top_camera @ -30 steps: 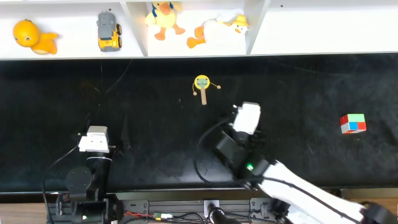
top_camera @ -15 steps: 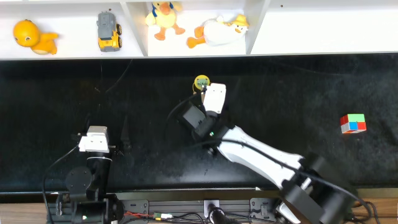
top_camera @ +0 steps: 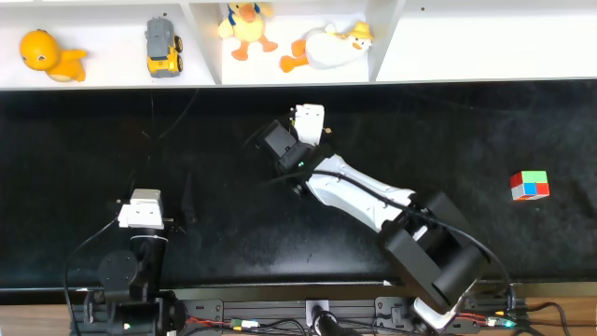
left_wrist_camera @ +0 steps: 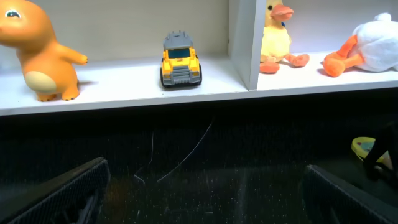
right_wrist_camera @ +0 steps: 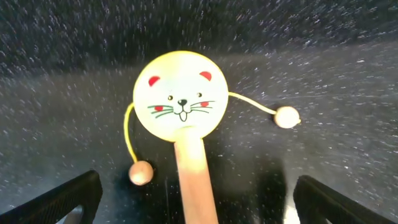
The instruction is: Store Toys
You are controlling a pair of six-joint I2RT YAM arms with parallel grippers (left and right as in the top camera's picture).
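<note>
The right claw (right_wrist_camera: pixel 196 186) is spread wide over the rattle drum (right_wrist_camera: pixel 181 104), not gripping it. The drum lies flat on the black table (right_wrist_camera: pixel 323 62). It has a painted cat face and a wooden handle, with no readable writing.

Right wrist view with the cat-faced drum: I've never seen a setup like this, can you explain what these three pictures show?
A two-armed robot stands at a black table. One picture looks down from overhead; the other two come from a camera on each wrist. The right pincer is open above the cat-faced rattle drum, fingers either side of its handle, gripping nothing. The left pincer is open too, facing a white shelf with an orange figure, yellow truck, duck and white plush. A coloured cube lies on the table's right side.
</note>
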